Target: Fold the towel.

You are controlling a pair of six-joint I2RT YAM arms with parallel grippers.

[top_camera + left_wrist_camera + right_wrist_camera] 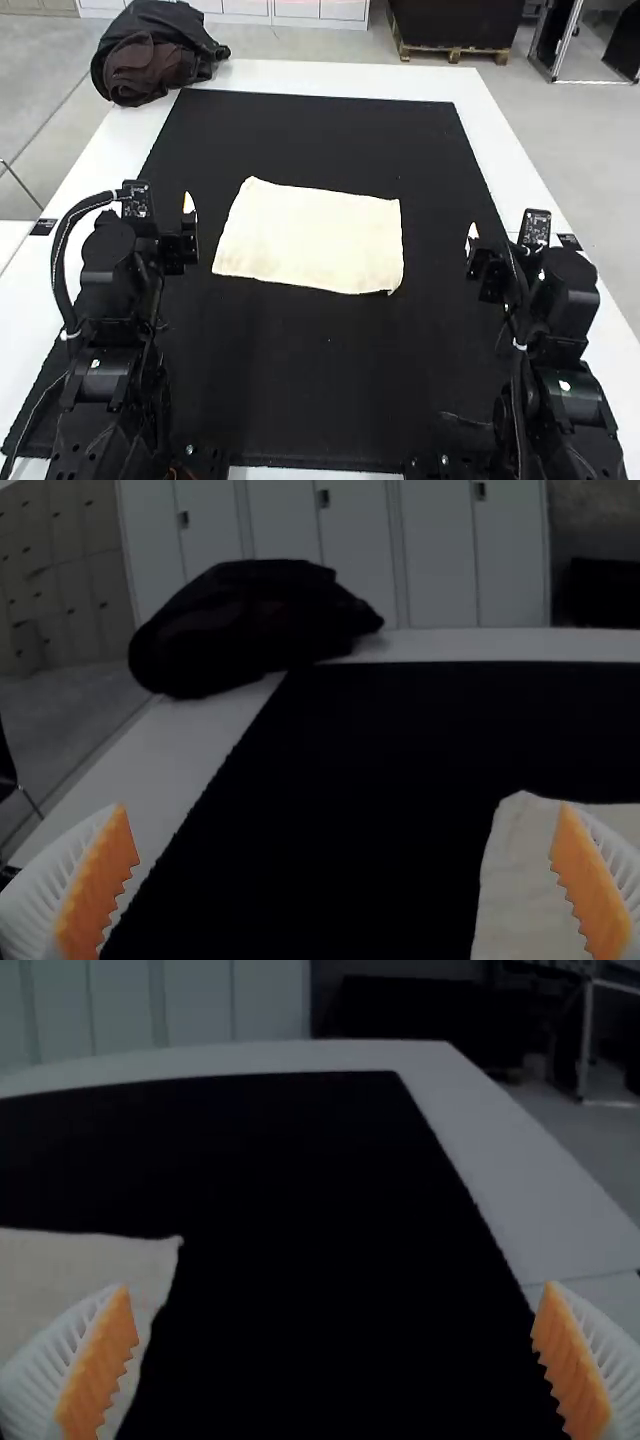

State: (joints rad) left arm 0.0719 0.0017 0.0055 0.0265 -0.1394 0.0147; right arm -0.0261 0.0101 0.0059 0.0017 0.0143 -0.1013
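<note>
The jaws of the left gripper point(342, 815) and of the right gripper point(338, 1290) stand wide apart, with nothing between them. For a clean first fold, I'd lower both to the near corners, pinch just the edge of the towel point(312, 238), then lift and carry together, keeping it taut; uneven pull would likely skew the crease. The near right corner looks slightly uneven, so it may want care. The towel lies spread between the two sets of jaws, apart from both, on the black mat point(320, 400) covering the bench point(340, 78).
</note>
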